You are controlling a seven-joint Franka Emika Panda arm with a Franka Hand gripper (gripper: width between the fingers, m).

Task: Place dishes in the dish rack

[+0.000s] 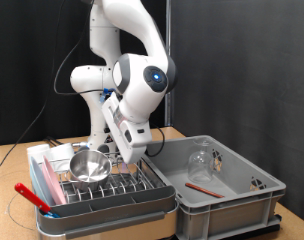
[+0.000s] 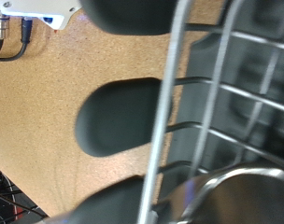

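A: Where do the dishes stand at this moment?

B: The steel bowl lies inside the dish rack, near its far end, and the pink plate stands on edge at the exterior view's left of the rack. The clear glass and the red utensil rest in the grey tub at the right.

A: And the gripper?

B: It is low over the rack, just beside the bowl. In the wrist view I see chrome wires, dark rubber feet and the wooden tabletop under them, but the jaws are out of view, so I cannot tell if they are wide or narrow.

A: How will these things handle?

B: The bowl seems light, stiff and slippery; its rim is probably the best place to take hold. The glass looks fragile and smooth. The utensil is thin and lies flat, so it is hard to pinch.

A: Is there room?

B: The tub walls are tall and the prongs stand close, so the room is narrow.
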